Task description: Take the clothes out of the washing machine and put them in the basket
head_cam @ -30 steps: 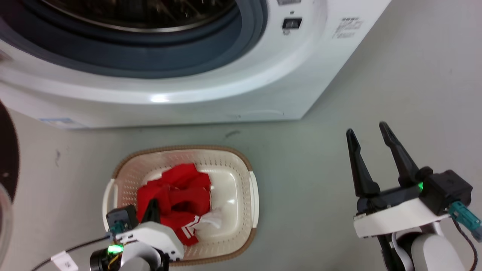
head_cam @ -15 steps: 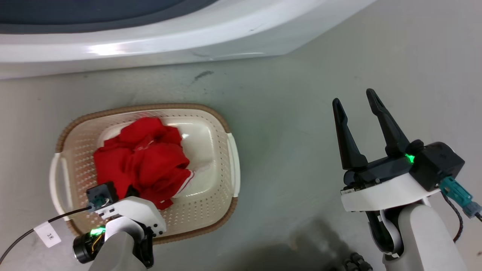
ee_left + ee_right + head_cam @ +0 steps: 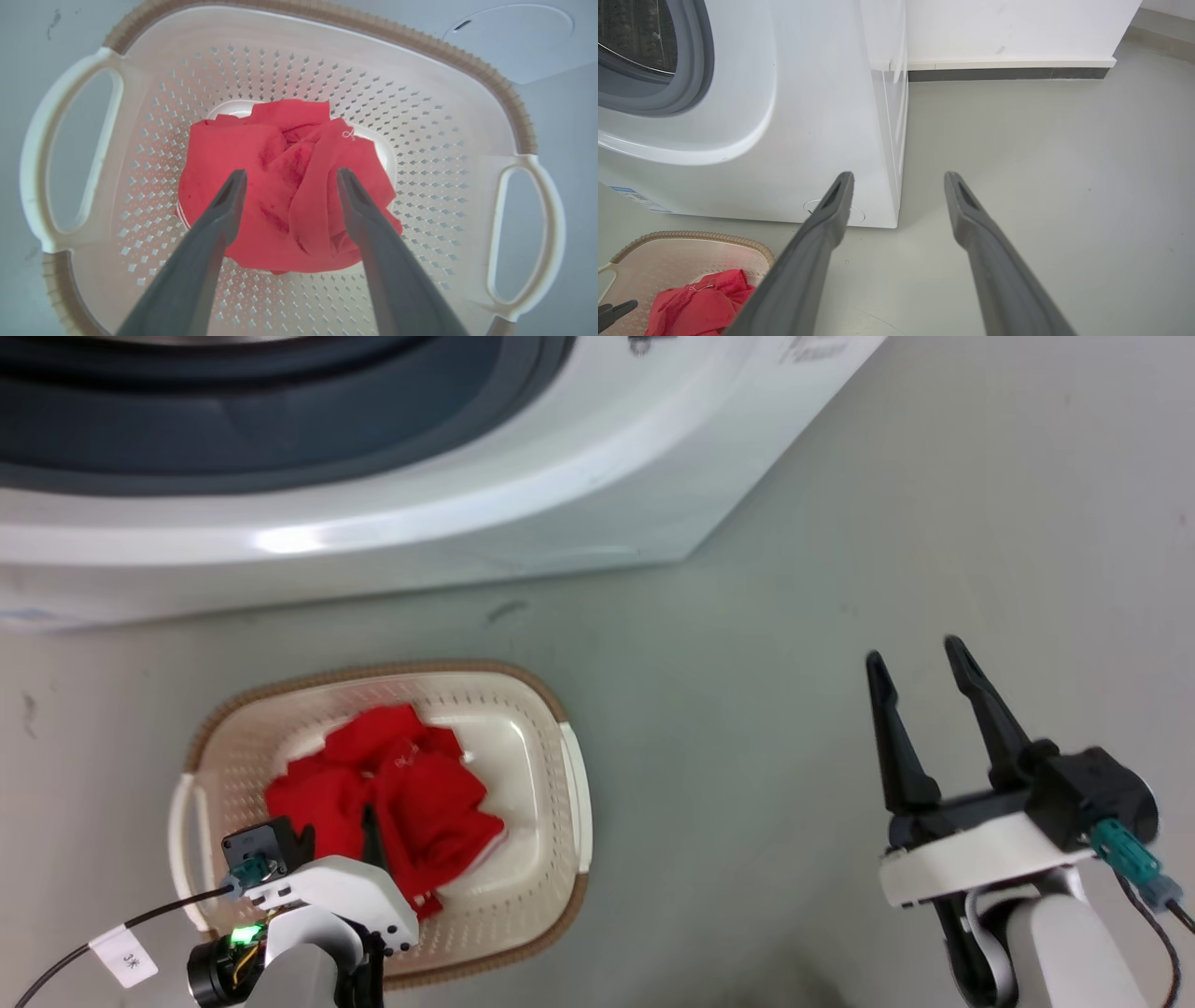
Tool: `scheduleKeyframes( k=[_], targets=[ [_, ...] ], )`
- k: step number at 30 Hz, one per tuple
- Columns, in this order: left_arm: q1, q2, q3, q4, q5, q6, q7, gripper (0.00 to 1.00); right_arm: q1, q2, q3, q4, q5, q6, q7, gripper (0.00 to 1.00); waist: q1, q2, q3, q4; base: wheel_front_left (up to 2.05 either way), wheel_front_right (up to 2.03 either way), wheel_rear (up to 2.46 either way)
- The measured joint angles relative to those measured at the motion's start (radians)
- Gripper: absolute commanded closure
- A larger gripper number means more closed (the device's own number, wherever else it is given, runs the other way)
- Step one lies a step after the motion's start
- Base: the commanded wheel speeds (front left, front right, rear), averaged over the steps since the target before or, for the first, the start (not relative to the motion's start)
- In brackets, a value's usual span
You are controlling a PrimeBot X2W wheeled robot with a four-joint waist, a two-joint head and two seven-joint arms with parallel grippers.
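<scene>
The left end effector (image 3: 290,173) hangs over the basket (image 3: 299,60), fingers apart, holding nothing. The red clothes (image 3: 280,154) lie heaped inside the basket. The right end effector (image 3: 913,651) is spread wide over the floor (image 3: 747,728). The washer (image 3: 467,523) stands behind.

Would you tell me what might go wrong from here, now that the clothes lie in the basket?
The left gripper hangs open right over the clothes; a fold may snag and get dragged out of the basket when it lifts. Its arm crosses the basket's near rim and might knock it. The right gripper, open, points toward the washing machine corner and could clip it when reaching.
</scene>
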Motion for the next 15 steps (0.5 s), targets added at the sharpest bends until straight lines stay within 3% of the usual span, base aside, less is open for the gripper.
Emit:
scheduleKeyframes(
  k=[8,15],
  targets=[
    [0.134,-0.004,-0.054,-0.299,0.004,-0.02,0.0,0.0,0.106,0.0,-0.079,-0.048,-0.026,0.0,0.039,0.0,-0.0001,0.0,-0.202,0.033,0.0,0.0,0.0],
    [0.222,-0.006,-0.131,-0.537,0.037,0.021,0.0,0.0,0.165,0.0,-0.11,-0.108,-0.038,0.0,0.07,0.0,-0.0003,0.0,-0.345,0.063,0.0,0.0,0.0]
  ],
)
